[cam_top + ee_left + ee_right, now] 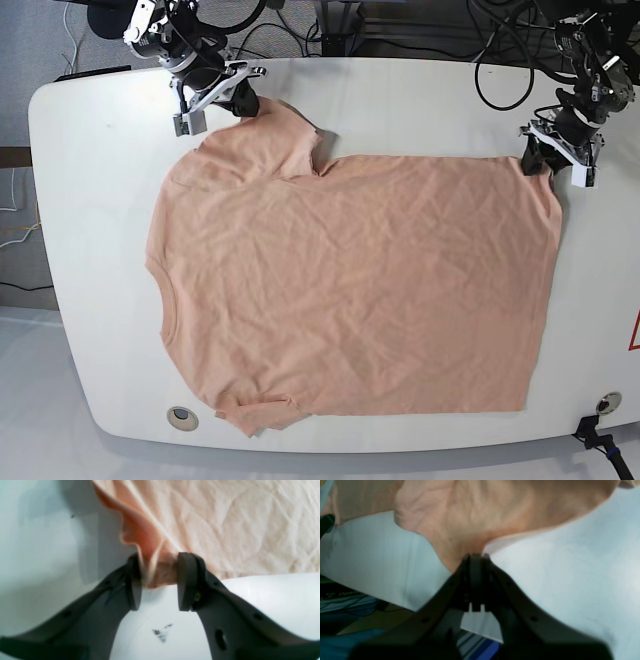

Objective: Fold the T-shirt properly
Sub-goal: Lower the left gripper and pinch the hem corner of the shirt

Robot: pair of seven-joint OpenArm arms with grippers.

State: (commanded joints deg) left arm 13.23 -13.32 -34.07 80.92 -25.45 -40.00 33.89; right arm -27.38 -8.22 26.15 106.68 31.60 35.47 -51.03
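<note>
While the near edge of the white worktop [90, 380] lies at the bottom of the base view, the T-shirt [350, 290] is spread flat on it and covers most of the width. The cloth is peach-pink and wrinkled. One short sleeve [255, 412] lies near the front edge, just beside a small round hole [181, 416] in the worktop. The round neckline [160, 290] points to the left side of this view, and the straight hem [545, 300] runs along the right side.

At the far side both arms touch the cloth. The left gripper [545, 157] stands at the far hem corner, on the right of the base view. In the left wrist view its fingers [186, 580] are partly apart, with a gathered bunch of the cloth [160, 567] between them; the pads touch the bunch on both sides, and a dark smudge [162, 633] marks the worktop below.

The right gripper [243, 100] is at the far sleeve [275, 130], on the left of the base view. In the right wrist view its fingers [476, 565] are pressed fully together on the sleeve edge, and the cloth rises from them in a lifted fold [475, 517] above the worktop. Behind the worktop, black cables [500, 60] hang.
</note>
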